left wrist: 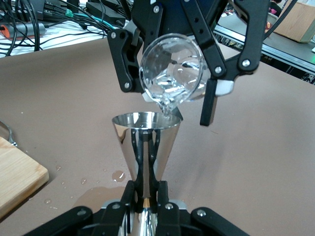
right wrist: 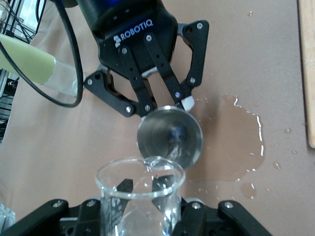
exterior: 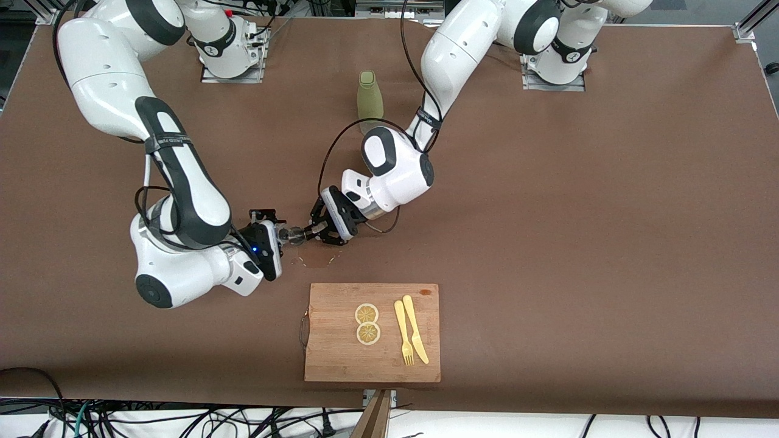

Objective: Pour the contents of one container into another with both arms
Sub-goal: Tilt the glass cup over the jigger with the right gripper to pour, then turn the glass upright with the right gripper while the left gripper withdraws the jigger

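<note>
**Glass cup tipped over the jigger above a wet tabletop**

Front view: a brown tabletop (exterior: 578, 243) carries a cutting board (exterior: 341, 353); a puddle (exterior: 316, 261) lies just beside the board, under both pincers, whose cups are hard to make out. Left wrist view: the left pincer (left wrist: 146, 209) grips the steel jigger (left wrist: 146, 142); the right pincer (left wrist: 172, 105) holds the glass cup (left wrist: 172, 69) tilted over it. Right wrist view: the green bottle (right wrist: 34, 66) is cut off.
</note>
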Controlling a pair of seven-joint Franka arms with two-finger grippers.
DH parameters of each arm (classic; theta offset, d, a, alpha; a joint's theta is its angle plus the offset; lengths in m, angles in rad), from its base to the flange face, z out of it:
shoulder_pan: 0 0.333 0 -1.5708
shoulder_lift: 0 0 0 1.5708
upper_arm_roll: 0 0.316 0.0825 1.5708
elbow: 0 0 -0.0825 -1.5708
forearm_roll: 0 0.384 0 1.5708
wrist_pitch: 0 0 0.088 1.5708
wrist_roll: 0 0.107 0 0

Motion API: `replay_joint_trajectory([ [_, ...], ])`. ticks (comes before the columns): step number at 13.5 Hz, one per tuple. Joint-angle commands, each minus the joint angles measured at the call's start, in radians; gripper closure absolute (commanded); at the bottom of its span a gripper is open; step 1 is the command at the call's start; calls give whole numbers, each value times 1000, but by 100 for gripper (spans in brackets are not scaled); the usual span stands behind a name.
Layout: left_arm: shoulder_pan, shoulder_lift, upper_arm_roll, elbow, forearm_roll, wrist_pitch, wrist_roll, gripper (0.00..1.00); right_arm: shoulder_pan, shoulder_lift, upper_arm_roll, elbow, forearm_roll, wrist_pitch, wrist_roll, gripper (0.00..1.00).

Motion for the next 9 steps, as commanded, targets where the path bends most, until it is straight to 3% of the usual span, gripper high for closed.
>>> replay_joint_trajectory([
  [1, 2, 26, 10, 49, -30, 9, 6, 100, -34, 22, 24, 32, 65, -8, -57, 68],
  [9, 51, 9, 8, 49, -30, -18, 48, 100, -140, 40, 0, 23, 269, 22, -233, 68],
])
